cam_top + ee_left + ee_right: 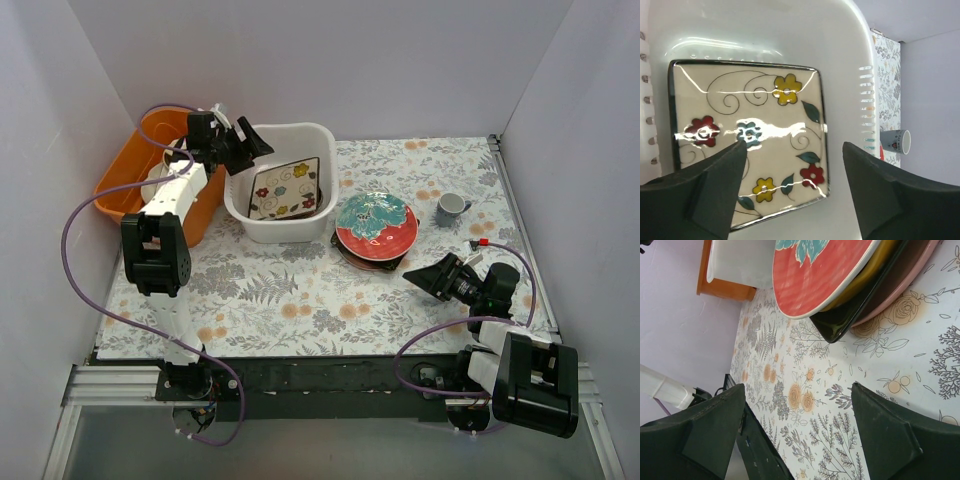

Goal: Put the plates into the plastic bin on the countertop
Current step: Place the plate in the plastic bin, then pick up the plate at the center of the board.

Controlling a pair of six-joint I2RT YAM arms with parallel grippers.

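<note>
The cream square floral plate (286, 189) lies tilted inside the white plastic bin (318, 137); in the left wrist view the plate (747, 140) sits in the bin (840, 40) with white wall showing around it. My left gripper (255, 150) is open and empty above the bin's left rim, the plate below its jaws (795, 150). A stack stands right of the bin: the red-and-teal round plate (377, 223) on top, a black plate (840, 322) and a pink-cream plate (910, 280) under it. My right gripper (420, 277) is open and empty above the countertop (290, 290), short of the stack (820, 275).
An orange tub (125, 175) with cream dishes stands left of the bin. A small grey cup (452, 207) sits right of the stack, also seen in the left wrist view (896, 141). White walls enclose the countertop on three sides.
</note>
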